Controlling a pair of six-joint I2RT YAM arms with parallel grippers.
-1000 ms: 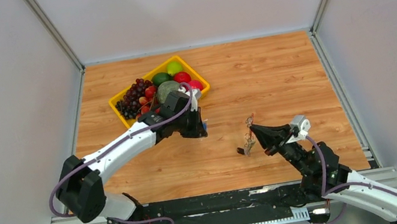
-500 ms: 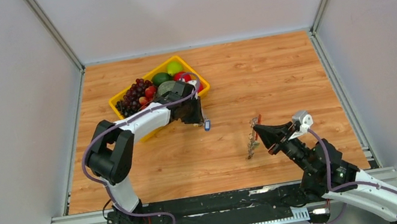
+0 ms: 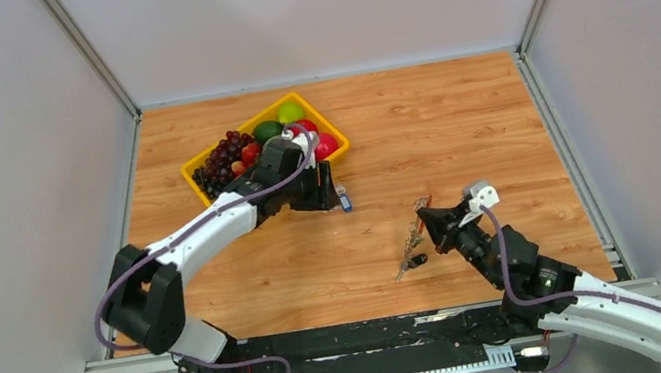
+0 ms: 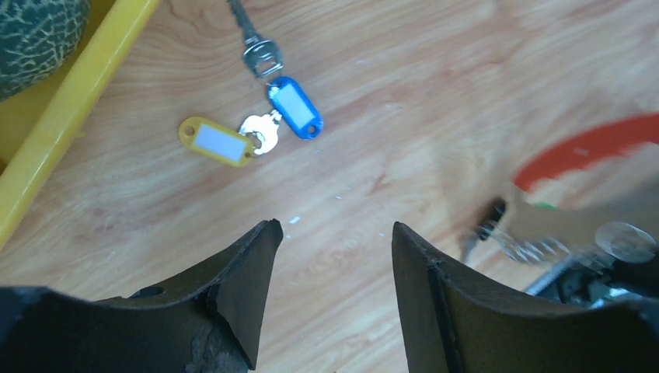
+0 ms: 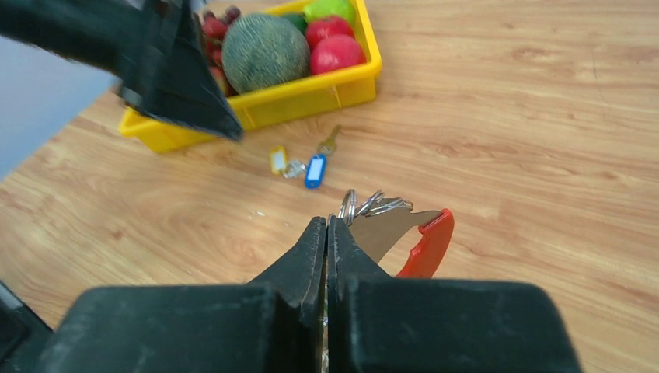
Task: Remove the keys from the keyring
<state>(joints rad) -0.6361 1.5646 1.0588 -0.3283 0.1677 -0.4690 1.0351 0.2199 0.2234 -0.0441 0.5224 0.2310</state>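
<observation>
My right gripper [image 5: 327, 221] is shut on the keyring [image 5: 365, 203], whose silver rings and red fob [image 5: 426, 242] stick out past the fingertips. From above, the keyring [image 3: 412, 234] hangs at my right gripper [image 3: 429, 221] just over the table, with a dark-headed key [image 3: 417, 259] at its low end. Loose keys lie on the wood by the tray: one with a blue tag [image 4: 295, 107] and one with a yellow tag [image 4: 216, 141]. My left gripper [image 4: 334, 229] hovers open and empty near them, also seen from above [image 3: 325, 190].
A yellow tray [image 3: 241, 128] of grapes, melon, apples and other fruit sits at the back left, right behind the left gripper; its wall [image 5: 311, 101] is close to the loose keys. Grey walls enclose the wooden table [image 3: 458, 125] on three sides.
My left gripper has opened, and the blue-tagged key it carried now lies on the table beside the tray. My right gripper has moved slightly lower with the keyring.
</observation>
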